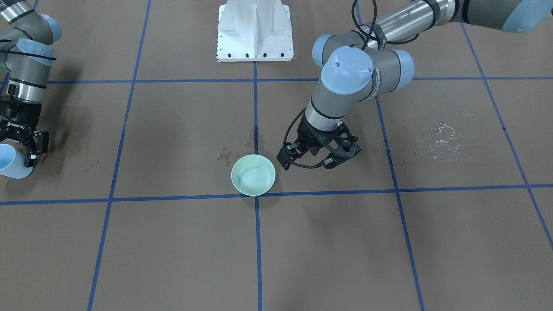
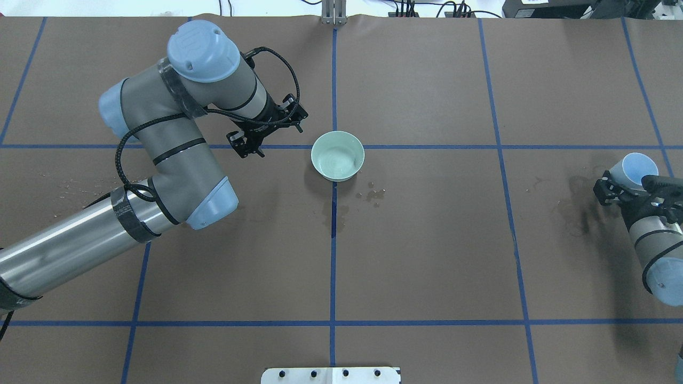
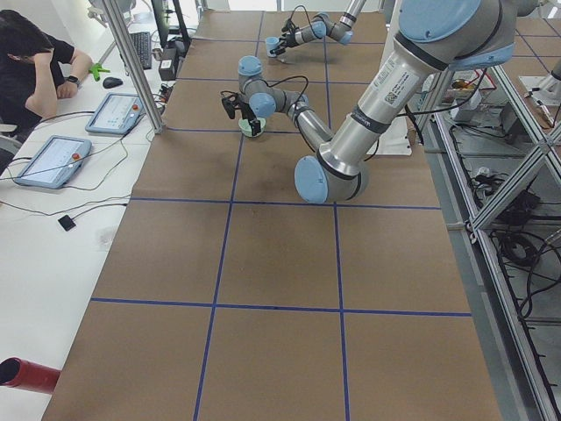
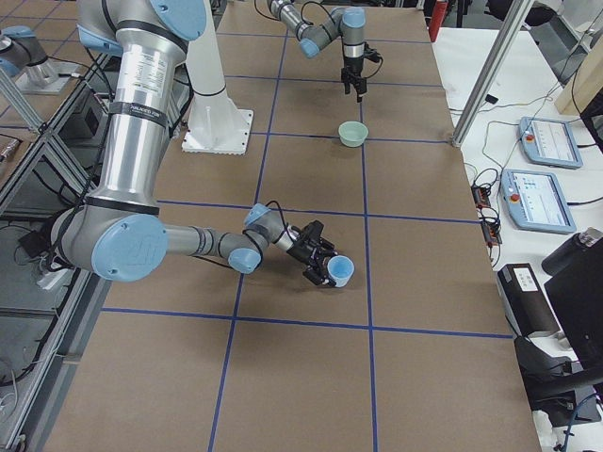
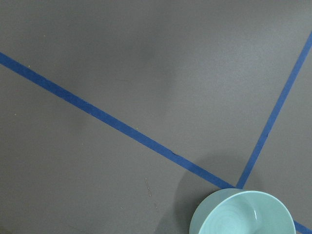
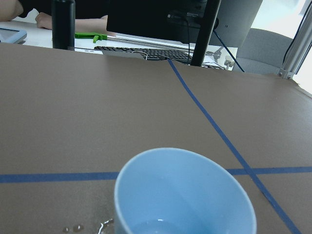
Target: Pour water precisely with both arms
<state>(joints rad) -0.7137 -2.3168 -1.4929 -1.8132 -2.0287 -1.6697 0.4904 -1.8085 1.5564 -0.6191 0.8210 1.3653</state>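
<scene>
While the right claw (image 2: 624, 184) is open around a blue cup (image 2: 634, 169), the left claw (image 2: 267, 130) hangs spread, fingertips unclear.

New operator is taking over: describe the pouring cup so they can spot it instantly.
Follow the right arm to the table's edge. Its gripper is open around a light-blue cup. Unlike the mint-green bowl at the table's centre, it is about to be gripped.

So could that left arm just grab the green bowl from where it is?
Probably yes. The left gripper hangs right beside the green bowl, its fingers open and empty, with only bare table between them.
</scene>
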